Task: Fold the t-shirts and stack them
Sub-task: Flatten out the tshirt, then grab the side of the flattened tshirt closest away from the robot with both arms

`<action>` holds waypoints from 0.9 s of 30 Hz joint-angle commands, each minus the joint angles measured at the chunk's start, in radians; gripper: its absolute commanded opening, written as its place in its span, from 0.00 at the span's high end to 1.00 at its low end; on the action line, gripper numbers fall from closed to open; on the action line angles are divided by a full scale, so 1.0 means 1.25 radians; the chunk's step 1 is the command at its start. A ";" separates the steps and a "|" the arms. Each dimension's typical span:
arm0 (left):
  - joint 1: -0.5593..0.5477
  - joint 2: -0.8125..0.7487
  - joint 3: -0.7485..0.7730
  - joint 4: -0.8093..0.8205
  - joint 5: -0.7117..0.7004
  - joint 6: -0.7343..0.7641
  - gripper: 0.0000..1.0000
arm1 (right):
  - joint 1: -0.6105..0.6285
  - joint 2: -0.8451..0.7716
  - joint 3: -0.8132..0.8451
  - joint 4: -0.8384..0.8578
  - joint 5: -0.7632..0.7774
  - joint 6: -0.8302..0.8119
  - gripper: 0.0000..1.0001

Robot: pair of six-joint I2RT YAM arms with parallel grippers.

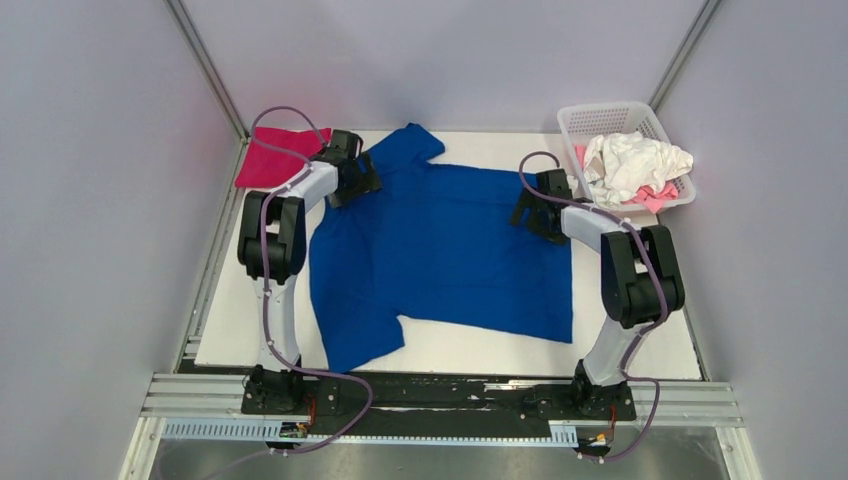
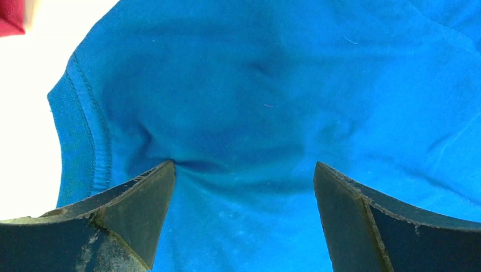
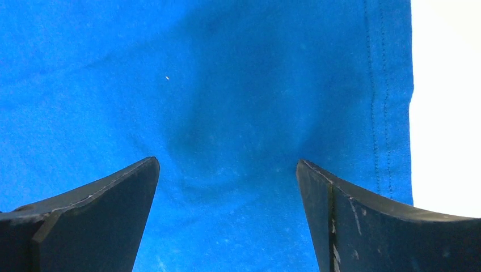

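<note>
**a:** top view. where did the blue t-shirt [image 1: 440, 240] lie?

**b:** spread flat on the white surface [image 1: 640, 340], collar toward the left arm, hem toward the right arm. no print showed on its upper face.

**a:** and the arms?

**b:** the left end effector [image 1: 355, 180] sat at the far shoulder and the right end effector [image 1: 530, 210] at the far hem corner. the magenta t-shirt [image 1: 270, 160] lay just beside the left one. the basket [image 1: 605, 108], holding the white t-shirts [image 1: 635, 160] and a pale pink one [image 1: 655, 195], stood just beside the right one. either could probably be snagged by a wide sweep.

**a:** left wrist view?

**b:** the fingers [image 2: 136, 209] were spread wide and held nothing. their tips were at the cloth, which puckered beside one tip. a stitched edge curved at the left.

**a:** right wrist view?

**b:** the fingers [image 3: 351, 226] were likewise parted and unloaded over blue cloth. the double-stitched hem ran down the right, with bare surface beyond it.

**a:** how would the shirt handle?

**b:** judged light, limp and quick to sag or drag. the stitched edges, where the cloth is doubled, looked the firmest places to pinch. both corners should be raised together to keep the fold square.
</note>
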 commanded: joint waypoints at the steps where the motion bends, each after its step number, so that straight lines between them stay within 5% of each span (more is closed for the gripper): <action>1: 0.015 0.081 0.049 -0.064 0.000 -0.006 0.00 | -0.025 0.079 0.076 0.037 -0.030 -0.016 0.00; 8: 0.021 0.083 0.078 -0.056 0.003 -0.018 0.00 | -0.065 0.177 0.182 0.036 -0.025 -0.026 0.00; 13: 0.020 0.029 0.045 -0.019 0.065 -0.021 0.00 | -0.065 0.127 0.175 0.029 -0.052 -0.024 0.00; 17: 0.001 -0.080 -0.050 0.017 0.094 -0.015 0.00 | -0.047 0.012 0.109 0.030 -0.060 -0.018 0.00; 27: -0.158 -0.465 -0.380 -0.073 -0.074 -0.030 0.00 | 0.034 -0.420 -0.208 0.051 -0.033 0.081 0.00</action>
